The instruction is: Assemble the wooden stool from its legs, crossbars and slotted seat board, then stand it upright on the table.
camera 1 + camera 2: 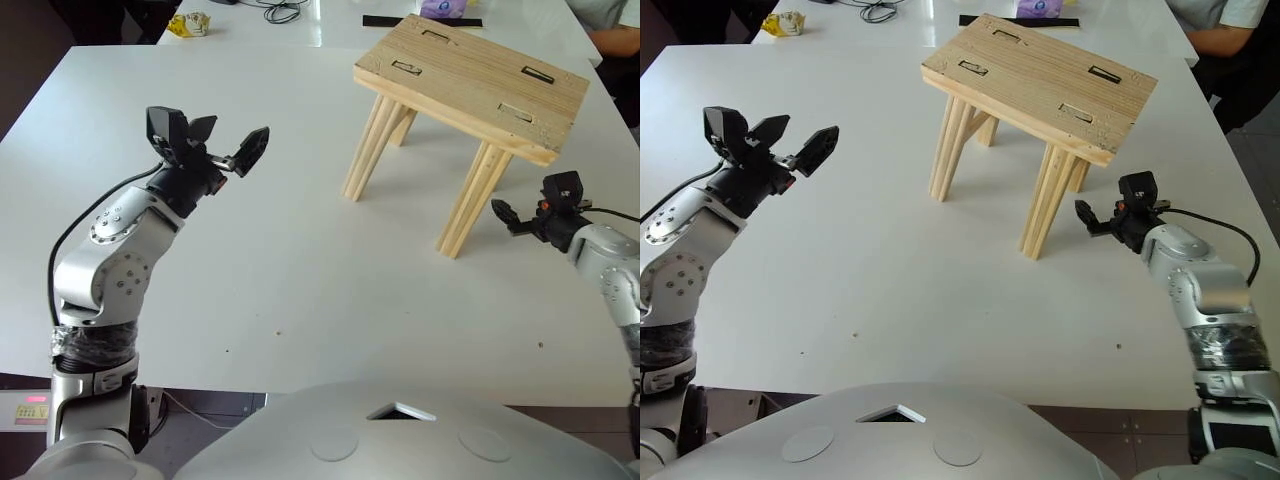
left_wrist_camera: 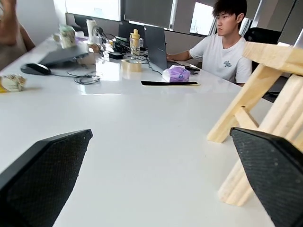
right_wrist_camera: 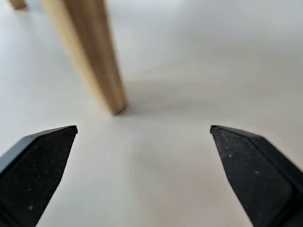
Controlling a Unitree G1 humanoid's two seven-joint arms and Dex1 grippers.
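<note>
The wooden stool [image 1: 470, 82] stands upright on its legs on the white table [image 1: 300, 280], at the far right; its slotted seat board faces up. My right gripper [image 1: 512, 218] hovers low over the table, just right of the stool's near right leg [image 1: 470, 205], open and holding nothing. The right wrist view shows that leg's foot [image 3: 102, 75] ahead of the wide-apart fingertips [image 3: 38, 161]. My left gripper [image 1: 228, 142] is raised above the table's left side, open and empty, well left of the stool. In the left wrist view the stool's legs [image 2: 246, 104] stand ahead.
Behind this table is a second one with cables [image 1: 285, 12], a yellow crumpled item [image 1: 190, 24], a purple pack [image 2: 176, 74] and a black strip [image 1: 385, 21]. Bare tabletop stretches between the two arms and toward the front edge.
</note>
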